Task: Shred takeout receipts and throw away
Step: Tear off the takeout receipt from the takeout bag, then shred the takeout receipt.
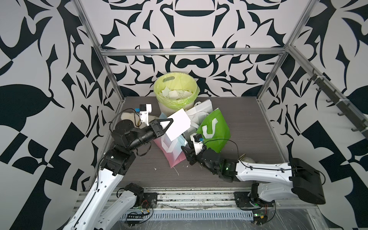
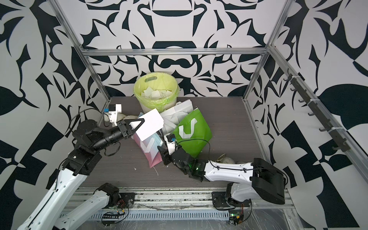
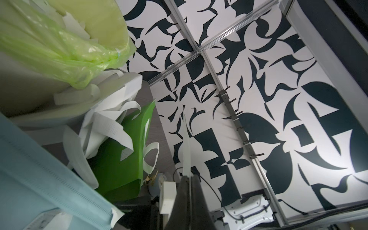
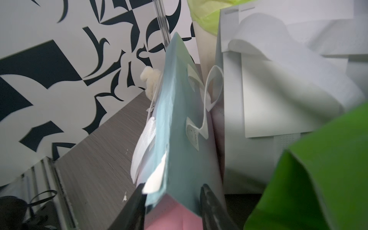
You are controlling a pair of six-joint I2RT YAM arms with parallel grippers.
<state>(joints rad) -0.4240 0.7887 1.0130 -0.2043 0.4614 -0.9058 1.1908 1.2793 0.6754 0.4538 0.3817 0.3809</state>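
My left gripper (image 1: 170, 120) (image 2: 142, 120) hangs above the bags, shut on a plain white takeout receipt (image 1: 178, 125) (image 2: 151, 125). The left wrist view shows that sheet edge-on (image 3: 187, 151) between the closed jaws (image 3: 188, 180). Torn white scraps (image 1: 176, 92) (image 2: 155, 92) fill the bin with the yellow-green liner (image 1: 159, 90) (image 2: 139, 90) at the back. My right gripper (image 1: 184, 149) (image 4: 173, 199) is low, its jaws apart on either side of the pink-and-blue bag's (image 1: 173, 153) (image 4: 179, 139) edge. A white scrap (image 4: 157, 175) sticks out there.
A green bag (image 1: 216, 129) (image 2: 194, 130) and a white paper bag (image 1: 199, 112) (image 2: 177, 113) lie heaped between the bin and my right arm. A fluffy cream thing (image 1: 125, 117) sits at the left wall. Tiny paper bits (image 1: 176, 171) dot the table.
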